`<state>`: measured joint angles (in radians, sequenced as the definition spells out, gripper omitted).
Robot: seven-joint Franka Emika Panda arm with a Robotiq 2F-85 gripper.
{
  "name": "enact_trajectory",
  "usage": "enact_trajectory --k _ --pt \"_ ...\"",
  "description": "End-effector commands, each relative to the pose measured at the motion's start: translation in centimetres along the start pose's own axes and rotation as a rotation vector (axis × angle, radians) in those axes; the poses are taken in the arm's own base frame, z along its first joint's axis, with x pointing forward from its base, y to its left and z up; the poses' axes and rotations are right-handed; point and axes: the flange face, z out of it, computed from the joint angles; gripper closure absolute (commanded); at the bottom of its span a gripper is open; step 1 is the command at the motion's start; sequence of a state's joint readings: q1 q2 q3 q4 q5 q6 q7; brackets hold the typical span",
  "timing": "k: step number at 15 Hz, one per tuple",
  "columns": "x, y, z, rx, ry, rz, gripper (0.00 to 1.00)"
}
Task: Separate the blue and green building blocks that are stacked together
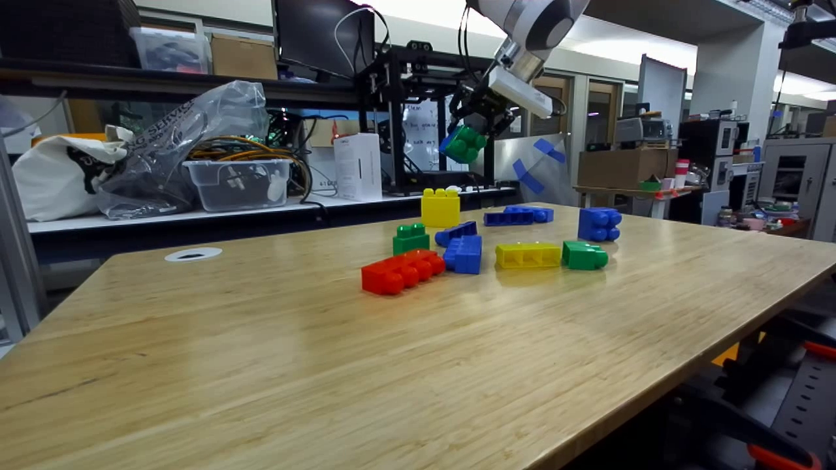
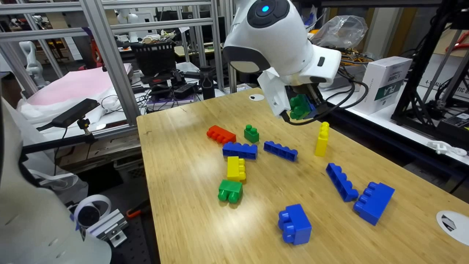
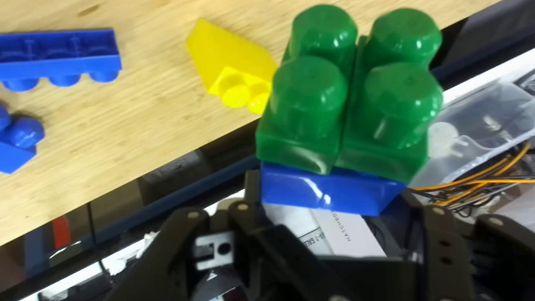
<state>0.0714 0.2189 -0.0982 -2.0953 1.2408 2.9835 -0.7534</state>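
Note:
A bright green brick (image 3: pixel 347 104) with round studs is stacked against a bright blue brick (image 3: pixel 319 190) in the wrist view. My gripper (image 3: pixel 332 196) is shut on the blue brick, with a finger on each side of it. The green brick sits beyond the fingertips, studs facing away from the gripper. In both exterior views the stack is held tilted in the air above the table's far side; the green brick (image 1: pixel 466 145) (image 2: pixel 299 106) shows clearly. The blue brick (image 1: pixel 447 142) (image 2: pixel 312 111) is partly hidden by the gripper.
Loose bricks lie on the wooden table (image 1: pixel 294 365) below: a red brick (image 1: pixel 401 271), an upright yellow brick (image 2: pixel 321 140), a lying yellow brick (image 2: pixel 234 168), two green bricks (image 2: pixel 230 191) (image 2: pixel 251 134) and several blue ones (image 2: pixel 295 224). A shelf with boxes and a 3D printer frame (image 1: pixel 392 117) stands behind.

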Motion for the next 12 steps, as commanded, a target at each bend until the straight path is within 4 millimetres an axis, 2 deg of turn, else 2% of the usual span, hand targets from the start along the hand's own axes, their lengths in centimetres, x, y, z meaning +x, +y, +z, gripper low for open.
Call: enact_trajectory --k 1,4,6,9,12 --pt "-0.8 2.8 0.2 0.196 -0.046 0.037 0.55" --pt "-4.1 7.5 2.3 0.355 -0.108 0.079 0.55" --pt "-6.7 9.9 3.5 0.456 -0.183 0.100 0.55" --pt "-9.8 11.6 4.9 0.599 -0.321 0.135 0.55" --pt "-11.3 11.6 5.4 0.728 -0.472 0.148 0.55"
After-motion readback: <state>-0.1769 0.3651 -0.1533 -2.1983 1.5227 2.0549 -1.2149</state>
